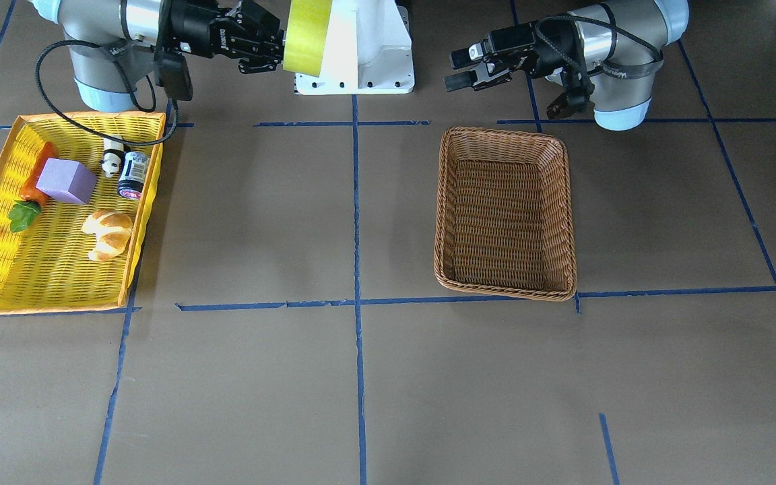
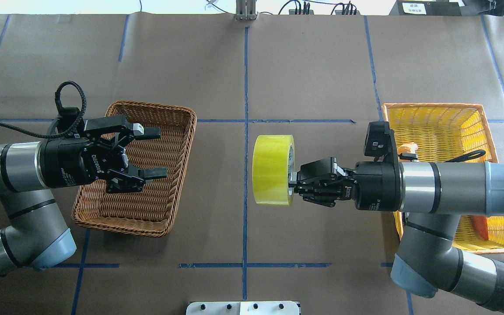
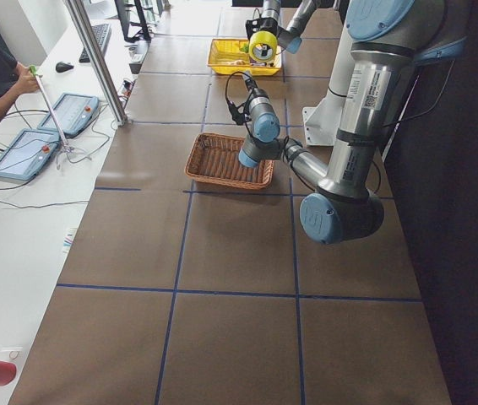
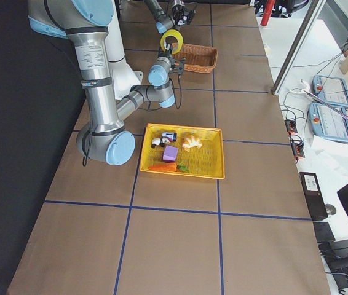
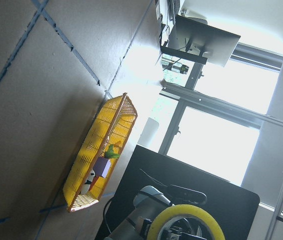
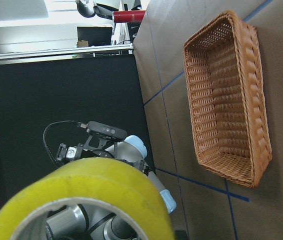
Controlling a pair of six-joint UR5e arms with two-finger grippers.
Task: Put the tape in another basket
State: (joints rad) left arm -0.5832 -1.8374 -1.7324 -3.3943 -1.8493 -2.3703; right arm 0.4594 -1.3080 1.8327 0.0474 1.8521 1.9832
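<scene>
The tape (image 2: 271,170) is a wide yellow roll held upright in the air over the table's middle. My right gripper (image 2: 292,181) is shut on its wall, one finger inside the core. The tape also shows in the front view (image 1: 307,34), right wrist view (image 6: 81,195) and left wrist view (image 5: 186,222). The brown wicker basket (image 2: 147,205) lies on my left and holds nothing (image 1: 506,209). My left gripper (image 2: 162,152) is open and empty, raised over the basket's robot-side half and pointing toward the tape; it also shows in the front view (image 1: 457,69).
A yellow plastic basket (image 1: 58,269) with an orange rim lies on my right. It holds a croissant (image 1: 109,233), a purple block (image 1: 66,181), a carrot (image 1: 36,176), a panda figure (image 1: 113,160) and a small can (image 1: 133,175). The white robot base (image 1: 368,54) stands between the arms.
</scene>
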